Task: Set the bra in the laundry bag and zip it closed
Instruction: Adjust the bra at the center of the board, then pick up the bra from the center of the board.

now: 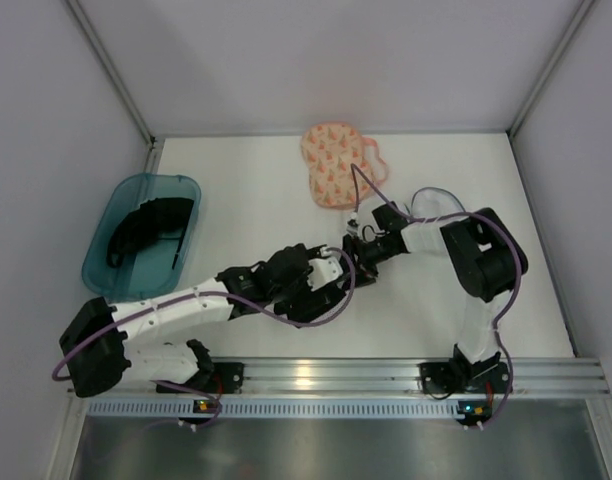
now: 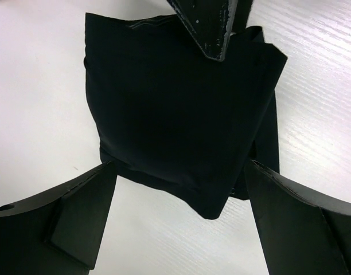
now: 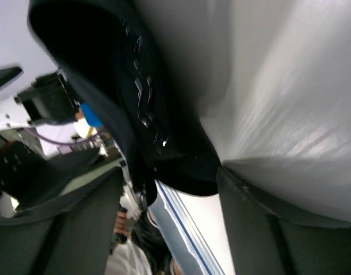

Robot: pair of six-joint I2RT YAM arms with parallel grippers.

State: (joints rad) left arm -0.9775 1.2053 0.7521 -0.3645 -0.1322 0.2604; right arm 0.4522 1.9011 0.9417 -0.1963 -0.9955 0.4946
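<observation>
Black cloth lies folded into a pad on the table, about mid-table, at 6 o'clock from the bra and apart from it. From the top camera I can hardly pick it out, because both wrists crowd over it. Left gripper points in from 8 o'clock and stands wide open. Its two fingers straddle the cloth's near corner, one at either side and just beside the fabric; I see no clamp on it. Right gripper points in from 3 o'clock. In the left wrist view one of its fingertips sits at the cloth's far edge, at 12 o'clock. In its own view glossy black fabric lies between its spread fingers and meets the right-hand one, but I cannot tell whether they pinch it or only stand around it. Bra lies folded at the table's 12 o'clock, its two cups one behind the other; I cannot read the zip's state. Teal bin sits at the table's 9 o'clock, well apart from the cloth, with something dark in it.
</observation>
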